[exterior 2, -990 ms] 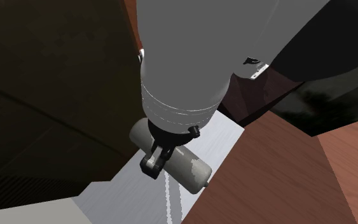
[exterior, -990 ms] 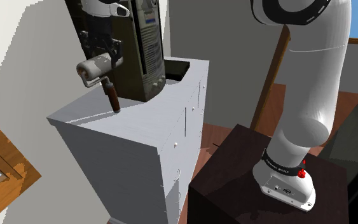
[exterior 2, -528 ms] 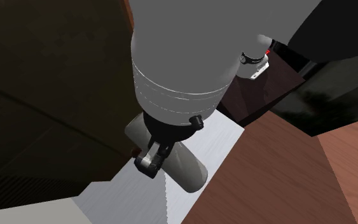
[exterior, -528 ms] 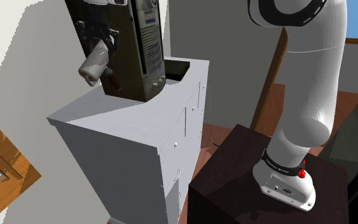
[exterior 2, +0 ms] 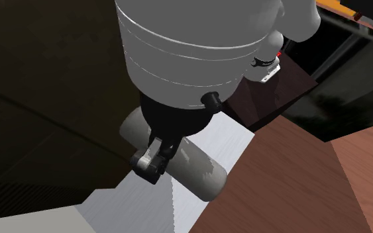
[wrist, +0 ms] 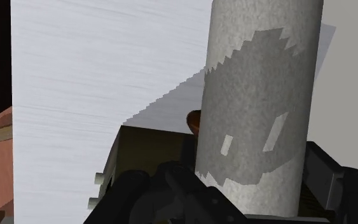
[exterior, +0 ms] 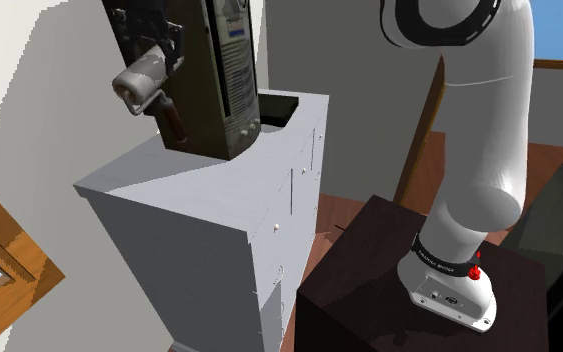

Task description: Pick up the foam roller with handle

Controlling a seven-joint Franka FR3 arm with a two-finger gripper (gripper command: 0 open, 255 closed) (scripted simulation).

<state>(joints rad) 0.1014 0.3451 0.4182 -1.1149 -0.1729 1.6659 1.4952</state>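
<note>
Clamping the foam roller between them, the black fingers of the gripper hold it in the air above the pale grey table. The roller is a speckled grey cylinder with a rough, grainy surface. Its slim reddish-brown handle slants down toward the table top. Just behind stands a tall, dark, box-shaped unit with a printed label. A reddish-brown wood-grain floor lies below.
</note>
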